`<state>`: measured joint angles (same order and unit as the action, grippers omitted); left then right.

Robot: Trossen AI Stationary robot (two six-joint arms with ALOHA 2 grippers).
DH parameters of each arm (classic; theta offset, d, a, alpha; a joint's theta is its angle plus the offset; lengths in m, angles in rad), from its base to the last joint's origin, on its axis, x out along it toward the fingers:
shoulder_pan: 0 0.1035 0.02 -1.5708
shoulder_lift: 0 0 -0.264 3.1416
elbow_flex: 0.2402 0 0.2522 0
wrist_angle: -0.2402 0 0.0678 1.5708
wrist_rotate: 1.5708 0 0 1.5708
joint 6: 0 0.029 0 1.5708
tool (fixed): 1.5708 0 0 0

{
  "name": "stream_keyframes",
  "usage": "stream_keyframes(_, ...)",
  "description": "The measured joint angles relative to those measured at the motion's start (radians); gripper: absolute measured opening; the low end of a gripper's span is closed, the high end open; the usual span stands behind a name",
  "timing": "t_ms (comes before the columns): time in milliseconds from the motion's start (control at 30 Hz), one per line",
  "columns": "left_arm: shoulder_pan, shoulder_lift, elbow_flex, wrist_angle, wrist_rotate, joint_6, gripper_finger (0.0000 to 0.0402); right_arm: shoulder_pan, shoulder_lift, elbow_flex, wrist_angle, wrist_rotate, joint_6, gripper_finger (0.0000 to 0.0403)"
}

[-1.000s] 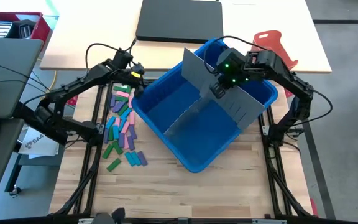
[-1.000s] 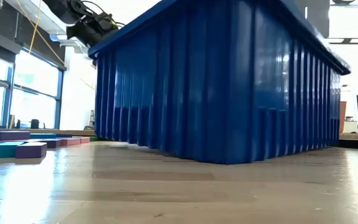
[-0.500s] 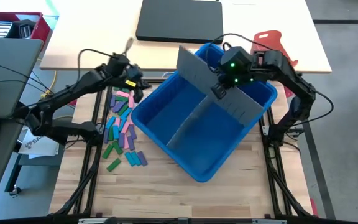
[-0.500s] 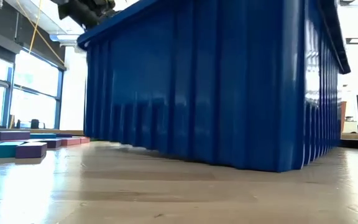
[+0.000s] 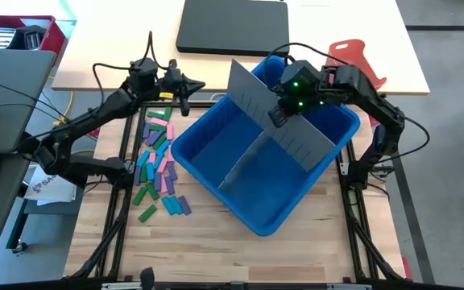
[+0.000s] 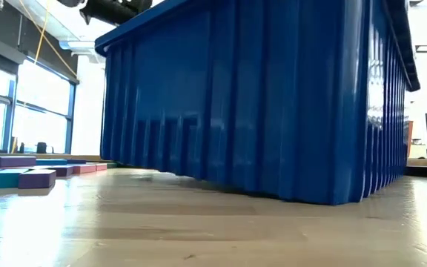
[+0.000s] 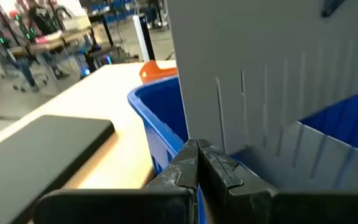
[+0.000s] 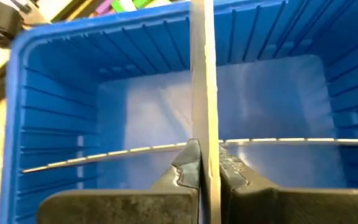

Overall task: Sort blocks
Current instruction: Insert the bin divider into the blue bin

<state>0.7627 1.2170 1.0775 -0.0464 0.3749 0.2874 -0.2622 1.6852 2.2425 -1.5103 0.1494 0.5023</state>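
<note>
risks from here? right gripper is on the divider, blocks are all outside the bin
1. The right gripper is shut on the grey divider sheet, which stands tall and tilted over the blue bin; it could slip or bend.
2. The bin looks turned in the low view, so it may shift toward the blocks.
3. The left gripper, shut and empty, hovers near the bin's rim and may bump it.

Two dark, slender multi-joint arms are seen in the high view, the left arm [image 5: 95, 121] at the picture's left and the right arm [image 5: 377, 105] at its right. Thin black cables are looped above each arm's upper links. Small green lights are lit on the right wrist housing [image 5: 296, 87], right of centre. Yellow-and-white label patches are carried near the left wrist. Matte black, angular moulded fingers [image 7: 225, 171] are shown in the wrist views.
</note>
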Motion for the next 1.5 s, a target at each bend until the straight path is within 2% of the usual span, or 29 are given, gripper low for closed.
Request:
stream_keyframes(233,0.004,0.057,0.0,0.051,0.0,0.068,0.0,0.041,0.029,0.0,0.006,0.026,0.074,0.0)
stream_keyframes(800,-0.011,0.04,0.0,0.014,0.0,0.057,0.0,0.089,0.07,0.0,0.005,0.055,0.045,0.0)
stream_keyframes(900,-0.011,0.011,0.0,-0.045,-0.004,0.062,0.0,0.089,0.066,0.001,-0.017,0.05,0.04,0.0)
stream_keyframes(1033,-0.006,-0.013,0.0,-0.151,-0.102,0.074,0.0,0.089,0.06,0.002,-0.051,0.048,0.035,0.0)
stream_keyframes(1100,0.008,-0.01,0.0,-0.223,-0.119,0.074,0.0,0.088,0.059,0.002,-0.057,0.048,0.023,0.0)
stream_keyframes(1333,0.01,0.038,0.0,-0.414,-0.094,0.09,0.0,0.093,0.059,0.002,-0.057,0.026,-0.01,0.0)
stream_keyframes(1500,-0.011,0.044,0.0,-0.472,0.037,0.09,0.0,0.093,0.059,0.002,-0.064,-0.026,-0.014,0.0)
